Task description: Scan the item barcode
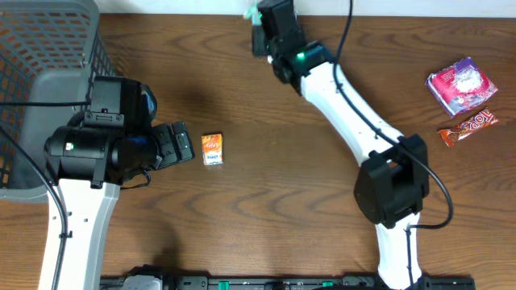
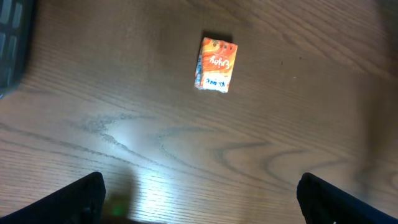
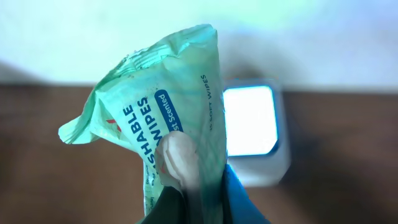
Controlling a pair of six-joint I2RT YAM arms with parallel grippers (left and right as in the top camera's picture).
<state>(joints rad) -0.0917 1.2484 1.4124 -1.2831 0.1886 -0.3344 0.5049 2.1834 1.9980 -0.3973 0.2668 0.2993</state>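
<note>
Overhead, a small orange cardboard carton (image 1: 212, 150) lies flat near the middle of the brown wooden table (image 1: 282, 209). Just left of the carton the left gripper (image 1: 179, 145) hangs with its black fingers spread wide and nothing between them. The left wrist view shows the same carton (image 2: 216, 65) lying ahead of, and apart from, the two dark fingertips (image 2: 84, 196), which touch nothing. Well beyond the carton and somewhat to its right, at the table's back edge, the right gripper (image 1: 270, 28) is clenched on a pale green soft plastic packet of wipes (image 1: 251, 12). The right wrist view shows that packet (image 3: 163, 106) pinched at its lower end between the fingers (image 3: 177, 158), standing upright and crumpled. Just behind it, and partly covered by it, is a white box with a glowing square window (image 3: 250, 121), probably the scanner. Left of the carton, past the left arm, stands a grey plastic mesh basket (image 1: 48, 56). Far to the carton's right lie a pink and purple snack packet (image 1: 461, 84) and, close beside it, a red-orange candy bar wrapper (image 1: 468, 126)
</note>
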